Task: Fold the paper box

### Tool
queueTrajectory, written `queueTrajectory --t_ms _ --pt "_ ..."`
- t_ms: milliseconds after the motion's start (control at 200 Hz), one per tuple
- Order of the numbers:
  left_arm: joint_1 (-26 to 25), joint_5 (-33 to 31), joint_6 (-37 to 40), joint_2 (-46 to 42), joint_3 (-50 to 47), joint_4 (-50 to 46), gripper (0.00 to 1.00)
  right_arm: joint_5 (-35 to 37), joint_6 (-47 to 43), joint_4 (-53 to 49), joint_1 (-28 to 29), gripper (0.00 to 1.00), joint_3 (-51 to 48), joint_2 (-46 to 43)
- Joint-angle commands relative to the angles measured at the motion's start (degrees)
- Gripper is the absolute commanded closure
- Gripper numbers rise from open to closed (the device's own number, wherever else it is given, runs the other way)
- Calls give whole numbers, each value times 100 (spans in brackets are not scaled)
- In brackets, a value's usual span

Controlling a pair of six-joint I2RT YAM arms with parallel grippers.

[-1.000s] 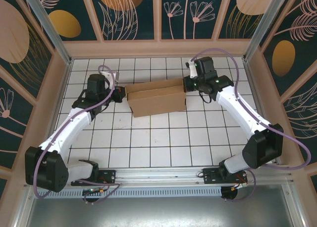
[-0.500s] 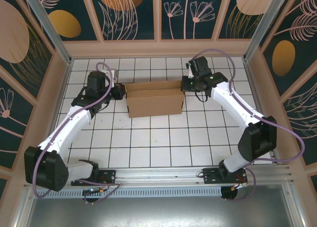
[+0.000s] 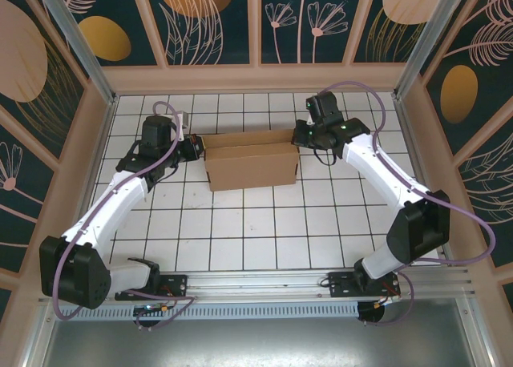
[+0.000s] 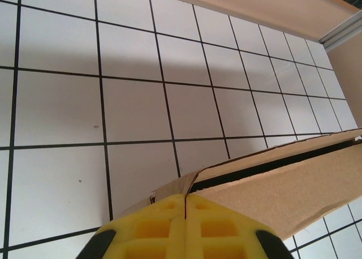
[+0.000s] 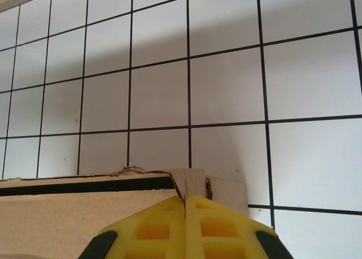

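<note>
A brown paper box (image 3: 252, 165) is held up in the upper middle of the frame above the white, black-gridded bench (image 3: 256, 231), its long side running left to right. The left pincer (image 3: 196, 149) meets its left end, and the right pincer (image 3: 297, 138) its upper right corner. Two white arms reach up from the bottom edge, trailing purple cables. Walls painted with leaves surround the bench.

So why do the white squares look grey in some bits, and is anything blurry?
Left wrist view: a soft grey shadow band crosses the far tiles of the table; the yellow left hand, very near the lens, looks slightly soft. Right wrist view: a similar soft shadow lies on the tiles beyond the paper box. Top view: even light, sharp, no glare.
</note>
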Motion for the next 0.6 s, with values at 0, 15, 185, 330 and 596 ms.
queueTrajectory --t_ms 0,15,185,330,596 --pt "-2 -55 -341 75 -80 5 100 379 317 125 58 100 -133 -212" --pt "-4 -53 -358 85 -77 13 100 370 322 145 61 100 -163 -229" --pt "-23 -77 -543 124 -314 164 100 377 423 298 71 100 -465 -310" --pt "-32 -129 -608 168 -353 225 100 556 493 469 157 100 -713 -419" --pt "-44 -182 -628 250 -403 135 100 1154 425 959 353 100 -1248 -862"
